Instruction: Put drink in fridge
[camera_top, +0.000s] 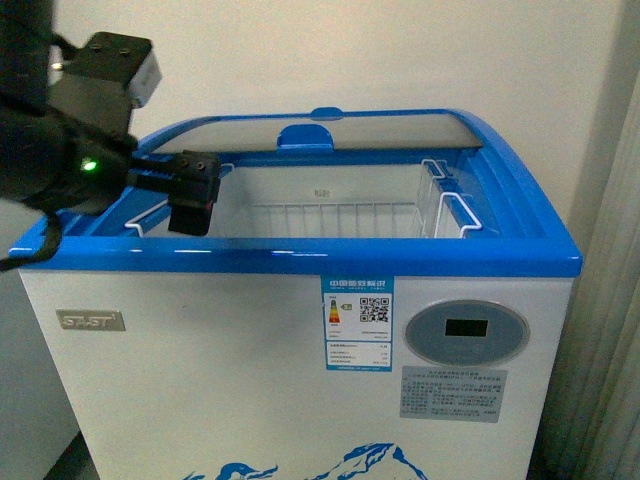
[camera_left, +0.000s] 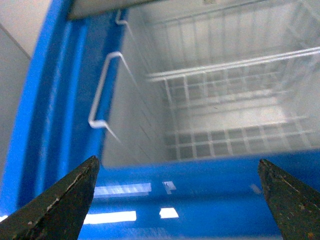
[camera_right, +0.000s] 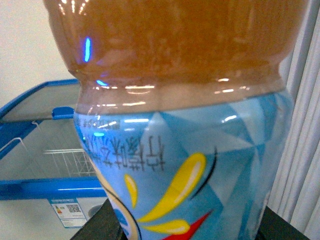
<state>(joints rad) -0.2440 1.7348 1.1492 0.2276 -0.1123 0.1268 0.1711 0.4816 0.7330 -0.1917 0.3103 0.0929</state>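
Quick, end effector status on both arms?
Left end effector: open, holding nothing.
Right end effector: closed on the drink.

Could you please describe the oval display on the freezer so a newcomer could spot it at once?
Start at the white chest freezer with the blue rim. On its front, right of the energy label, sits the oval display. It alone is rounded, with a dark window; the grey sticker below is rectangular.
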